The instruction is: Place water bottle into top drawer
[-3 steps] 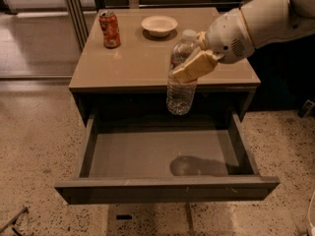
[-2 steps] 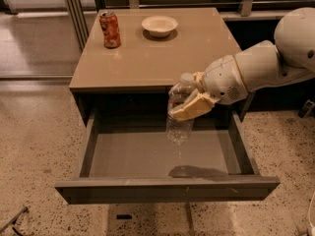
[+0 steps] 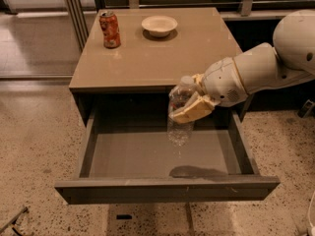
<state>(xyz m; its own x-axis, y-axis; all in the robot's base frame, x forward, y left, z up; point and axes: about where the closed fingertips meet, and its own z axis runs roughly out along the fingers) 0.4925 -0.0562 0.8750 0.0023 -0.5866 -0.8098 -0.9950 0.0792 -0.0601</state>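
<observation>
The water bottle point(image 3: 178, 132) is held upright and slightly tilted above the floor of the open top drawer point(image 3: 133, 157). It is pinched around its middle by the gripper point(image 3: 189, 111), whose tan fingers are pressed against the ribbed plastic, and its base hangs clear of the grey interior. Several failures can be foreseen from here. If the bottle were released at this height, it would probably land on its narrow base, topple and roll, since it is light and apparently nearly empty; it would most likely be stopped by the drawer walls. If the thin plastic were squeezed too hard, it could buckle and slip out of the pinch early. The white wrist sits just beside the front edge of the table top point(image 3: 162, 58), so that edge or the right drawer wall could be clipped by a careless descent or withdrawal. The drawer could also be nudged by any such contact. Compared with the earlier frames, the bottle has been brought down markedly: a second ago it was held level with the table edge, whereas its lower half is now seen against the drawer's interior. The arm has been lowered with it and extended from the right. The soda can point(image 3: 110, 29) and the bowl point(image 3: 159, 25) have been left where they stood.
</observation>
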